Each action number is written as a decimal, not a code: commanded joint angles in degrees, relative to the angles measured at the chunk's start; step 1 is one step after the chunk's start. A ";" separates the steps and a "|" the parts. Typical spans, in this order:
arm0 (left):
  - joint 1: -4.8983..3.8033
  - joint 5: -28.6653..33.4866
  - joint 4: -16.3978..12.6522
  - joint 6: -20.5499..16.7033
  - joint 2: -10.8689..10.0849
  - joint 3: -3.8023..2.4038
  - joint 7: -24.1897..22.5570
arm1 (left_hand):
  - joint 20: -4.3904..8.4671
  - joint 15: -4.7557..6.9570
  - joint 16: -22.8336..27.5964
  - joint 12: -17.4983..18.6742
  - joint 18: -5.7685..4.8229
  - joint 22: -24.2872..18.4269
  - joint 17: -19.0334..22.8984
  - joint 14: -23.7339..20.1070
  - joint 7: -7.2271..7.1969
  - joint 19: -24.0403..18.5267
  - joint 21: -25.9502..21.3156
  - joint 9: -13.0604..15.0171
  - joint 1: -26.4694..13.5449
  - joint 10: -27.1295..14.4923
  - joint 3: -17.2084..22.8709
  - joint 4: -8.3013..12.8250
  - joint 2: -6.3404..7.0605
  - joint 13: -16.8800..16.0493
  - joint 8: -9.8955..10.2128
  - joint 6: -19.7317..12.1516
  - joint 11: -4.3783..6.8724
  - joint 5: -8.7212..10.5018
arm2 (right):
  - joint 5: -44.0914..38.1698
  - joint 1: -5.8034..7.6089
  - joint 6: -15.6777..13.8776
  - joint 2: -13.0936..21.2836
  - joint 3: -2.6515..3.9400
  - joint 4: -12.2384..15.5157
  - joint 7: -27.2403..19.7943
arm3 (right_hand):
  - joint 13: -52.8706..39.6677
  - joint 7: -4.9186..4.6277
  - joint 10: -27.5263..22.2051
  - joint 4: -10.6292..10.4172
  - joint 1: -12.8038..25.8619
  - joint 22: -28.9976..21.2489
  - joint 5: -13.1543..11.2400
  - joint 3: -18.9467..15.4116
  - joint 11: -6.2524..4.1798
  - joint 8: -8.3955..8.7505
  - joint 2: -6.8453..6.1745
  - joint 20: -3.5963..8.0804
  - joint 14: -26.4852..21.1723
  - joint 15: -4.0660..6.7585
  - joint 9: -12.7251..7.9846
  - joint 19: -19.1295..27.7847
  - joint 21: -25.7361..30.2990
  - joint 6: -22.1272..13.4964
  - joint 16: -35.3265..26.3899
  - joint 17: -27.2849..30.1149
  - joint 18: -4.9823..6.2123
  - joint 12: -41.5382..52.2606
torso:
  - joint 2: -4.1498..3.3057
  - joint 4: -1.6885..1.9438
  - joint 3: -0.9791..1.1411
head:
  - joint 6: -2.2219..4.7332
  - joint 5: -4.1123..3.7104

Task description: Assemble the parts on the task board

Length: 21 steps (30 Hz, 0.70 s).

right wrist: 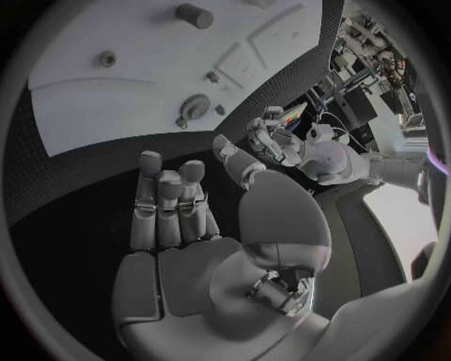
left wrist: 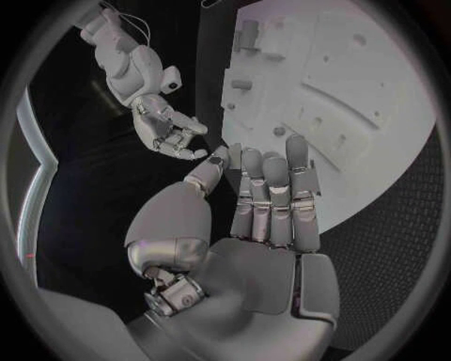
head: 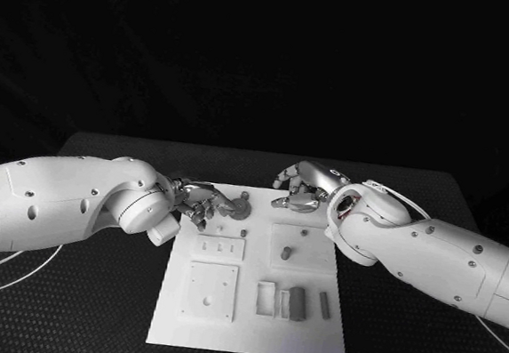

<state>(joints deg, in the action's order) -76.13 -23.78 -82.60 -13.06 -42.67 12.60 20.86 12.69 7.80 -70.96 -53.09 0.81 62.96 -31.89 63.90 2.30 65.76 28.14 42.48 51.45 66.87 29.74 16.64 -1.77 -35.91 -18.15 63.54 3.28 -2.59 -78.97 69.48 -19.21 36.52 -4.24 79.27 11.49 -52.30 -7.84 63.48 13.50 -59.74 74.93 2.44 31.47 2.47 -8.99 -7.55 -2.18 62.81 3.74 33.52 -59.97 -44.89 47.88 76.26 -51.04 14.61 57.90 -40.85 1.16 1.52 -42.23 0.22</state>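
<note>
Several grey parts [head: 298, 303] lie on the task board [head: 250, 338].

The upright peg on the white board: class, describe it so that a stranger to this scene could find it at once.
Start at the white board in the middle of the black table, then go to the square raised block in its far right part, just below the right hand. The peg stands upright in that block; the grey bars nearer the front edge lie flat.
</note>
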 commanded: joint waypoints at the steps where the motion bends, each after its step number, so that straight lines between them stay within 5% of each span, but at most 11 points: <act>1: -0.08 -5.52 0.71 3.90 0.31 -0.05 5.10 | 0.44 0.53 -0.34 -0.22 -0.79 0.10 0.10 0.26 0.37 0.77 0.22 1.03 2.42 0.61 -0.24 0.09 -1.85 -0.08 -0.44 0.83 0.17 -0.19 | 5.07 -0.01 -2.05 0.61 0.53 0.03 -0.22 | 0.09 -1.64 -0.15 -0.34 -0.05 0.03 0.36 0.13 0.41 0.06 -0.58 -0.27 0.05 -0.42 -0.04 0.24 0.31 -1.89 -0.19 0.09 0.39 -0.30 | 0.03 -0.21 0.15 | -0.07 0.30; 8: -0.08 -13.10 3.35 10.85 1.93 -0.05 9.08 | 0.64 0.78 -0.72 -0.31 -0.78 0.33 0.37 0.56 0.22 1.07 0.48 1.25 2.79 0.93 -0.37 0.10 -1.88 -0.19 -0.50 1.08 0.32 -0.19 | 9.39 0.34 -3.18 1.59 3.15 -0.26 -1.05 | 0.12 -1.60 -0.04 -0.36 -0.36 0.10 0.36 0.32 0.37 0.00 -0.39 -0.22 0.17 -0.38 -0.02 0.11 0.24 -1.82 -0.06 0.13 0.39 -0.16 | 0.02 -0.18 0.09 | -0.18 0.14; 21: -0.05 -19.22 6.52 12.63 4.81 -0.02 11.08 | 0.83 1.04 -1.11 -0.34 -0.79 0.57 0.74 0.89 0.07 1.39 0.73 1.56 3.24 1.33 -0.41 0.06 -1.66 -0.25 -0.59 1.35 0.48 -0.19 | 15.03 2.22 -3.20 0.45 3.53 -3.58 -2.96 | 0.22 -1.58 -0.06 0.23 -1.00 0.24 0.36 0.37 0.35 -0.10 0.05 -0.21 0.11 -0.36 0.01 0.18 0.22 -1.73 0.04 0.24 0.39 -0.05 | -0.12 0.00 0.09 | -0.82 -0.09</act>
<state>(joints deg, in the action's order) -76.15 -39.20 -76.21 -2.93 -38.11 12.61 30.51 12.80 8.10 -71.85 -53.09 0.82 63.45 -31.22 64.42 2.11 66.28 28.68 42.46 52.01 67.55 29.48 16.60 -1.22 -36.11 -18.15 64.07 3.39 -2.61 -66.69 71.60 -22.02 37.06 -0.75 75.92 9.90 -52.13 -7.89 63.48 13.52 -60.29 74.93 2.44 31.81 2.46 -8.99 -7.47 -2.18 62.77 3.70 33.53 -59.97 -44.89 47.80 76.26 -50.86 14.53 57.90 -40.91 1.09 1.61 -42.88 0.19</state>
